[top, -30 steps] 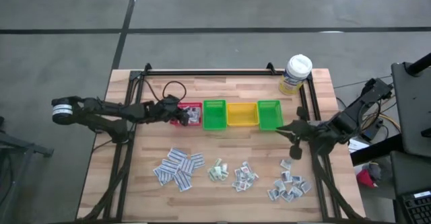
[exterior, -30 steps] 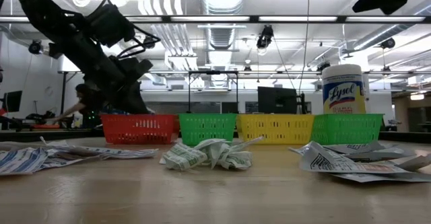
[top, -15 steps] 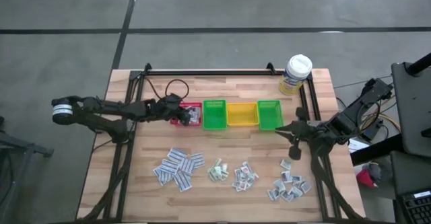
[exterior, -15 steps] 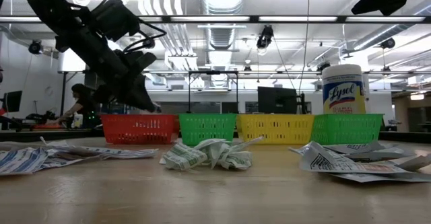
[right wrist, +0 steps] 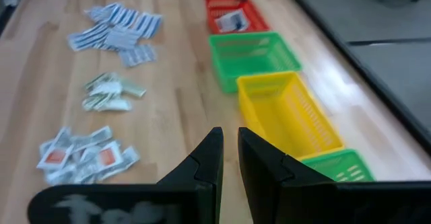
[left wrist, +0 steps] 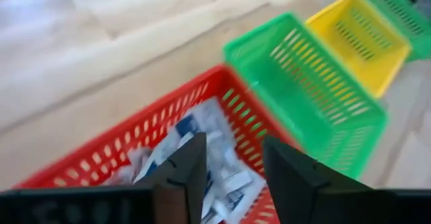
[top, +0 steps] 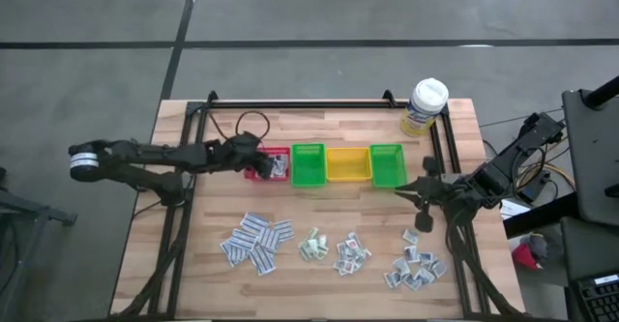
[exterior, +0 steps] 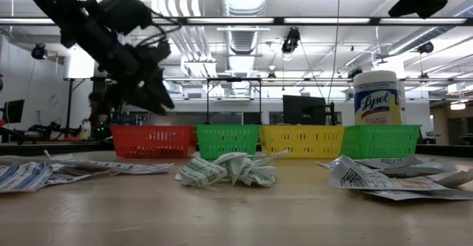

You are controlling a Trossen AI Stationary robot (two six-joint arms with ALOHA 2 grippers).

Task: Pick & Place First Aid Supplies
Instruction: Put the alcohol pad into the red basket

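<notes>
Left tool [left wrist: 232, 177] released above the red bin [top: 271, 163]

Its fingers stand apart with nothing between them, over white packets [left wrist: 202, 150] lying in that bin. More packets [top: 256, 240] sit in four loose heaps along the counter's [top: 329, 206] near side. The right tool [top: 414, 194] hangs beside the far green bin [top: 387, 164], fingers nearly together, gripping nothing.
</notes>
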